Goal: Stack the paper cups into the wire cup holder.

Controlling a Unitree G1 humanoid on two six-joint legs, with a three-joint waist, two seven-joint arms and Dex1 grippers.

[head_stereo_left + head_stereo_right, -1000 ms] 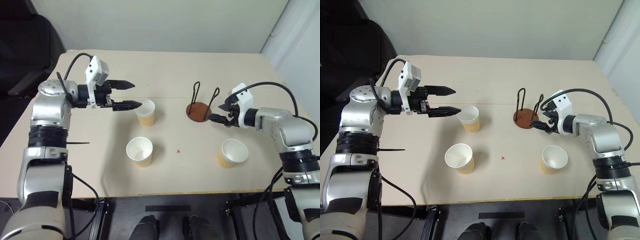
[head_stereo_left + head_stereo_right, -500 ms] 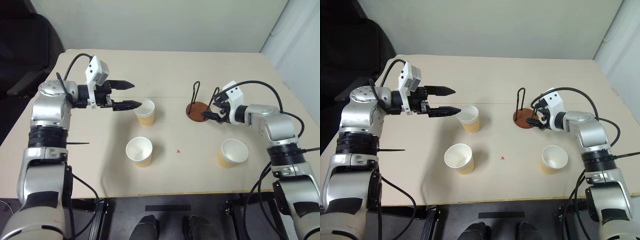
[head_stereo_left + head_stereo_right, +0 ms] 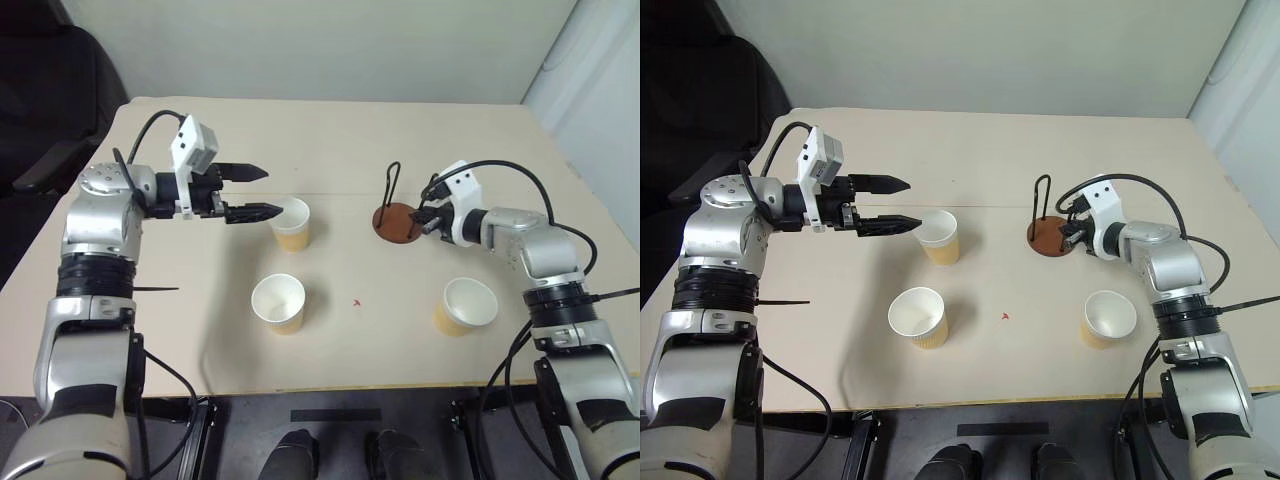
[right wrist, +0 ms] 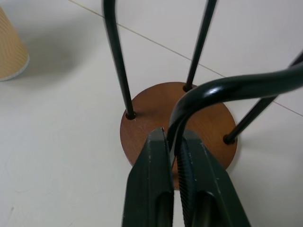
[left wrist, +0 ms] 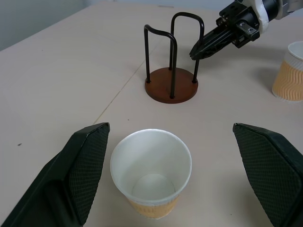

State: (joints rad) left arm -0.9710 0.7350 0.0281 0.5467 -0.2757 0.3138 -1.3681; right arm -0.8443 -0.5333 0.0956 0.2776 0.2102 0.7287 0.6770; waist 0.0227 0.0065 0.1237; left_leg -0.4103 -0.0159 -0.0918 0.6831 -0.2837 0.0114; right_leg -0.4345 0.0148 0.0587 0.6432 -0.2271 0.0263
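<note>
Right gripper (image 4: 174,142) pinching wire cup holder (image 4: 180,123) loop.

Three paper cups (image 3: 291,226) on table (image 3: 340,140), wire cup holder (image 3: 397,219) right of the farthest

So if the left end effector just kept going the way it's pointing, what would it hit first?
Probably the wire cup holder; the paper cup right in front of it stands below the open fingers of the left end effector.
</note>
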